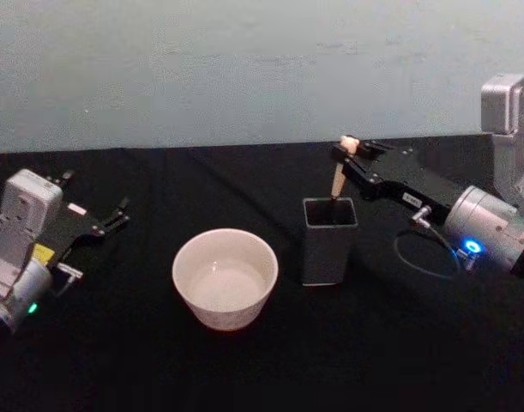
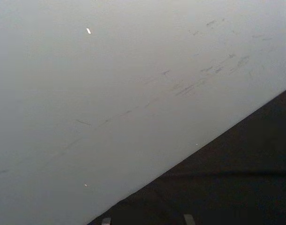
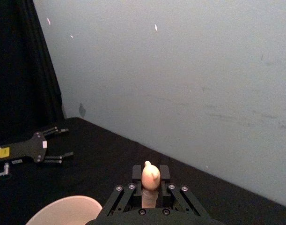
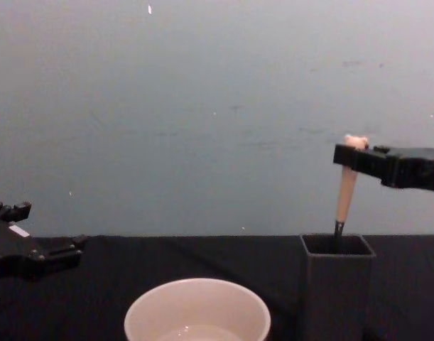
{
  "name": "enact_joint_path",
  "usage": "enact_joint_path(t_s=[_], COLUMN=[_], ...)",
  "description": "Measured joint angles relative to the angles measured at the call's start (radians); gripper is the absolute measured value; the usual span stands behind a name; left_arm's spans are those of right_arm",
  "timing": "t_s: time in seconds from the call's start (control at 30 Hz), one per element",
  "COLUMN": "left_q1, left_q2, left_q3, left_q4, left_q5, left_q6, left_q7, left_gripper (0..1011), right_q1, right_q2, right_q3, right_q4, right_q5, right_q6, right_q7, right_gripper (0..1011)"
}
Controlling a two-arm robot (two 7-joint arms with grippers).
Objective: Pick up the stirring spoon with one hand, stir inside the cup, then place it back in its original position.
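Right claw point(image 1: 347, 148) gripping stirring spoon point(image 1: 337, 183)

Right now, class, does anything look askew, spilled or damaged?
Nothing stands out. The stirring spoon leans slightly in the dark holder, its top held by the right gripper; the cup stands upright; the left gripper sits open at left.

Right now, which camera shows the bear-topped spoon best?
Chest view: the stirring spoon stands side-on, handle and stem entering the holder. Head view shows the handle from above; right wrist view, its bear head in the right claw.
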Motion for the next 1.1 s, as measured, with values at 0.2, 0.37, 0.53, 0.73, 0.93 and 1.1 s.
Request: enact_joint_path(t_s=[0.2,0.37,0.53,0.73,0.93,1.1], left_q1=[0.000,0.000,0.000,0.000,0.000,0.000], left_q2=[0.000,0.000,0.000,0.000,0.000,0.000], left_q3=[0.000,0.000,0.000,0.000,0.000,0.000], left_q4=[0.000,0.000,0.000,0.000,0.000,0.000], left_q5=[0.000,0.000,0.000,0.000,0.000,0.000], left_q6=[0.000,0.000,0.000,0.000,0.000,0.000], left_q7=[0.000,0.000,0.000,0.000,0.000,0.000], left_gripper=[1001,1001,1001,1001,1001,1001], right_q1=[-0.001,-0.004,-0.010,-0.013,-0.015,-0.017], right_q2=[-0.017,-0.025,-0.030,-0.035,-0.037,-0.037], right_q3=[-0.006,-0.011,-0.014,-0.015,-0.014,-0.010], right_q4=[0.026,0.039,0.047,0.060,0.067,0.068], right_q5=[-0.001,-0.002,-0.004,-0.005,-0.006,-0.006], right_q6=[0.018,0.030,0.039,0.051,0.057,0.057], right_q7=[-0.007,-0.011,-0.016,-0.022,-0.024,-0.023], right_gripper=[216,216,216,216,216,216])
